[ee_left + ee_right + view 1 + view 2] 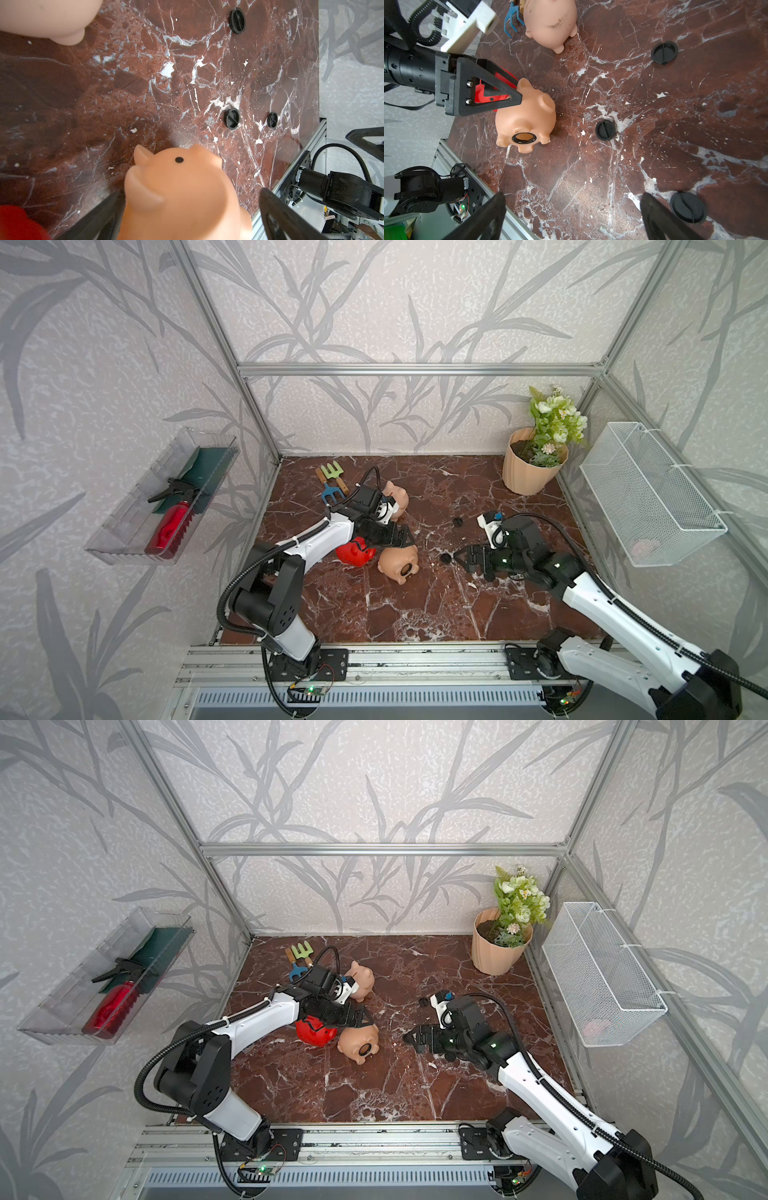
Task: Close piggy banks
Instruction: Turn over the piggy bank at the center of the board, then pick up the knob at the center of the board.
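Top views, piggy banks: all three on the marble table [374,605], left of centre; red pig [353,554] just beside the near tan pig [399,566]; far tan pig [397,497] apart, toward the back wall.
Top views, left gripper [402,537]: poised over the near tan pig, jaws spread.
Top views, right gripper [458,554]: low over the table, jaws spread, holding nothing; one plug [446,558] just ahead of the tips, another [457,522] farther back.
Left wrist, near tan pig [182,197]: between the parted fingers [274,214], clear gap on one side (other side too close to judge).
Left wrist, plugs: three loose on the marble beyond the pig [237,20] [231,118] [272,120].
Right wrist, near tan pig [527,116]: lying on its side, belly hole [524,137] open.
Right wrist, right gripper [573,196]: fingers wide apart, only marble between; one plug [688,206] just outside a finger.
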